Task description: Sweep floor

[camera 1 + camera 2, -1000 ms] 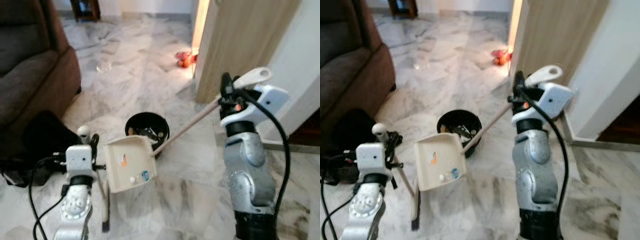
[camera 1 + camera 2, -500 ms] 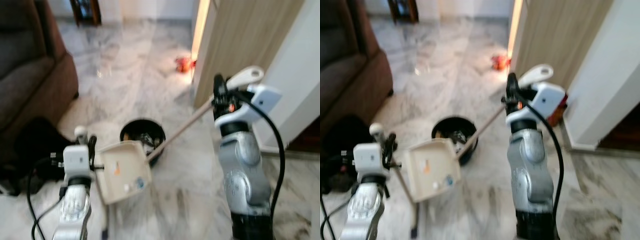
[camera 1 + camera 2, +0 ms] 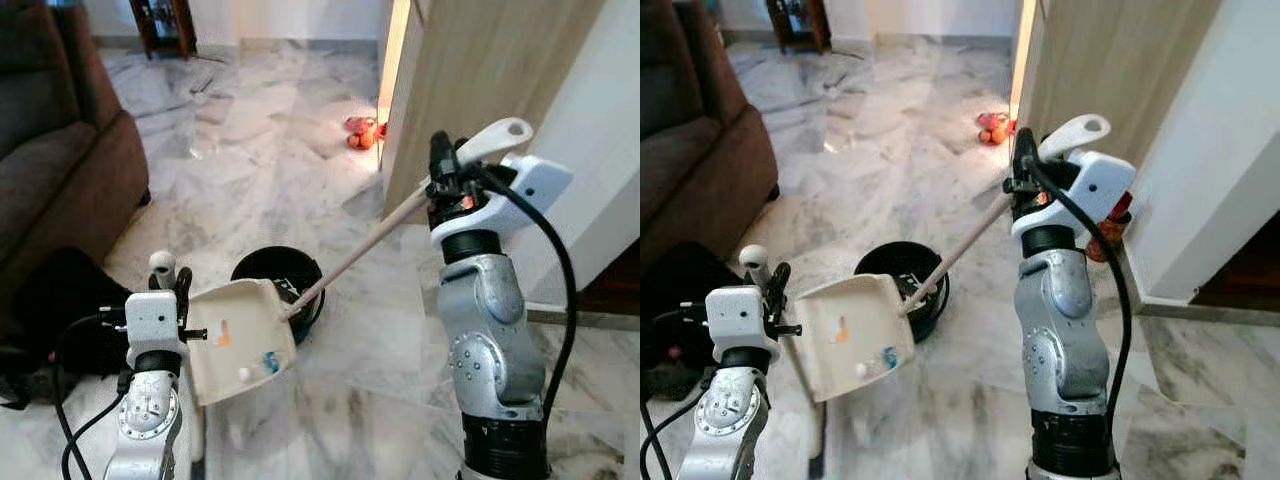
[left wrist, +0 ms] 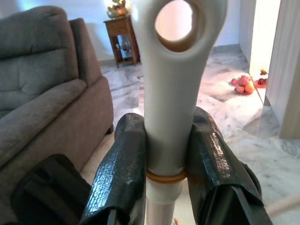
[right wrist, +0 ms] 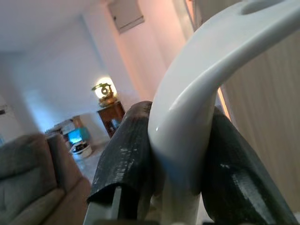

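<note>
Left eye view: the brown sofa point(image 3: 50, 130) stands well left of the black bin point(image 3: 277, 285) on the marble floor point(image 3: 250, 150). At the bin's near rim the cream dustpan point(image 3: 240, 340) tilts, likely for tipping its 2 scraps in. The right tool point(image 3: 440, 175) pinches the dustpan handle point(image 5: 187, 126); the left tool point(image 4: 166, 164) pinches the broom handle point(image 4: 171, 93), left of the bin.

Dustpan point(image 3: 238, 338) now tipped nearer bin point(image 3: 274, 273).

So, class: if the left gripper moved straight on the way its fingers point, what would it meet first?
Probably the brown sofa: beyond the left gripper, shut on the broom handle, it looks nearest, though depth is unclear.
</note>
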Robot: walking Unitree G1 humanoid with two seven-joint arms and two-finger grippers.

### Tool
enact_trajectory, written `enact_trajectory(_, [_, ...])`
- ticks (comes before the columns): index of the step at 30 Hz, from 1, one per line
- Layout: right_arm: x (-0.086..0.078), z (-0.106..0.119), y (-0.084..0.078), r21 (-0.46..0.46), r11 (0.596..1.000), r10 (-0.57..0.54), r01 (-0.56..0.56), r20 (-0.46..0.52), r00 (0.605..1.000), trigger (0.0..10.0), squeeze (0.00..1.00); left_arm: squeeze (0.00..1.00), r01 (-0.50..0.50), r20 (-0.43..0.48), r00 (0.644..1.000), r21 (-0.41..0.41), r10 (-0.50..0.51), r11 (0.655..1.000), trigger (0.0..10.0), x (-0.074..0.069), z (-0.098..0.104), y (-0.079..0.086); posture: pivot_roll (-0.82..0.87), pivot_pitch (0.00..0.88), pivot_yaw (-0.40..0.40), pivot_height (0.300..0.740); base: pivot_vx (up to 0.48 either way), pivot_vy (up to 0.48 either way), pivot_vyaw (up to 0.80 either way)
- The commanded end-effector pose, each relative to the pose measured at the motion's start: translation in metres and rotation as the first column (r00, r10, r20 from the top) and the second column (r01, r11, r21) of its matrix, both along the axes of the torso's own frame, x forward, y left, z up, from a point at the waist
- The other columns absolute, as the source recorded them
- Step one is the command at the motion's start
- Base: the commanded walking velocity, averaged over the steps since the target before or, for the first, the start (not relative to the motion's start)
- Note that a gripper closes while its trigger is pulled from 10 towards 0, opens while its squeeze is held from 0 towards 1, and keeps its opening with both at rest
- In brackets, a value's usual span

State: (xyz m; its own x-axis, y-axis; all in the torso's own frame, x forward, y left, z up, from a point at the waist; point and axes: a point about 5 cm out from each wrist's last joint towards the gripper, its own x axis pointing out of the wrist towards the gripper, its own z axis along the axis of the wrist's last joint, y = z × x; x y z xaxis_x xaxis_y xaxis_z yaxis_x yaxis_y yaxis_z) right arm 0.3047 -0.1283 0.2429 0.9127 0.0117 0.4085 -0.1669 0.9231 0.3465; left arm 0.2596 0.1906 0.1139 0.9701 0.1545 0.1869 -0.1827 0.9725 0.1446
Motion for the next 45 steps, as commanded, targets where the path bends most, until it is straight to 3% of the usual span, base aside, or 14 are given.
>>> enact_trajectory(1, [-0.008,0.025,0.004,0.034,0.999,0.013,-0.016,0.112,0.994,10.0,0.0,0.0,0.003,0.043,0.999,0.011,-0.003,1.0,10.0,-0.001,0.007,0.0,0.05,0.066,0.012,0.74,0.259,0.0,0.0])
enact_trajectory(12, [-0.009,0.036,0.007,0.042,0.998,0.03,-0.036,0.146,0.989,10.0,0.0,0.0,0.002,0.053,0.999,0.012,-0.002,1.0,10.0,0.001,0.008,0.0,0.05,0.049,0.008,0.74,0.258,0.0,0.0])
enact_trajectory(45, [-0.007,0.032,0.013,0.031,0.997,0.069,-0.073,0.114,0.991,10.0,0.0,0.0,-0.017,0.051,0.999,0.01,0.017,1.0,10.0,0.001,0.007,0.001,0.06,0.066,-0.002,0.74,0.307,0.0,0.04])
